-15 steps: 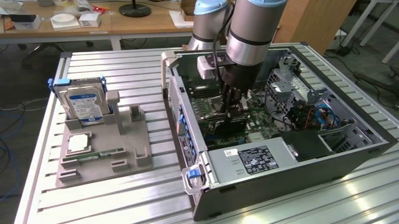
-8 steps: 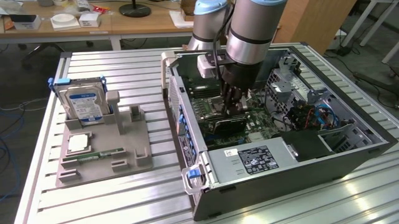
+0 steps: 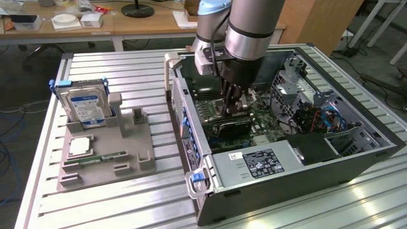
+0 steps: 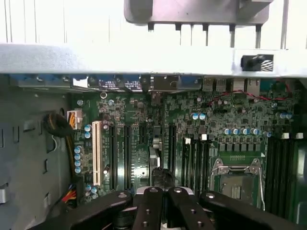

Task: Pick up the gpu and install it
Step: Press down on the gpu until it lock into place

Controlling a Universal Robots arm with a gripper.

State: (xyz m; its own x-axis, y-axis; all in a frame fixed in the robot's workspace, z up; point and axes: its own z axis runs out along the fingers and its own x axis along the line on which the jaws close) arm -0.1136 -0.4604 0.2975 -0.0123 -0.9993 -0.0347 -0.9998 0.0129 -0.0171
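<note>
- Currently, the black multi-finger gripper (image 3: 233, 106) is lowered inside the open dark metal computer case (image 3: 356, 160), directly above the green motherboard (image 4: 144, 139).
- Its fingers (image 4: 148, 208) are clenched together at the tips; whether they clamp anything cannot be told.
- The flat black rectangular gpu (image 3: 230, 126) stands upright in a slot on the motherboard just below the fingertips.
- Beside the case, toward the exterior view's left, a grey parts stand (image 3: 108, 157) holds a silver hard drive with blue-white label (image 3: 87, 107) and a slim green memory stick (image 3: 102, 158).

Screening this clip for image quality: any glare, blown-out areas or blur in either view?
Exterior view: window glare streaks the slatted table, and the computer case interior is dim but legible. Wrist view: the background above the case wall is washed out white, the motherboard is evenly lit, and the near gripper looks soft.
</note>
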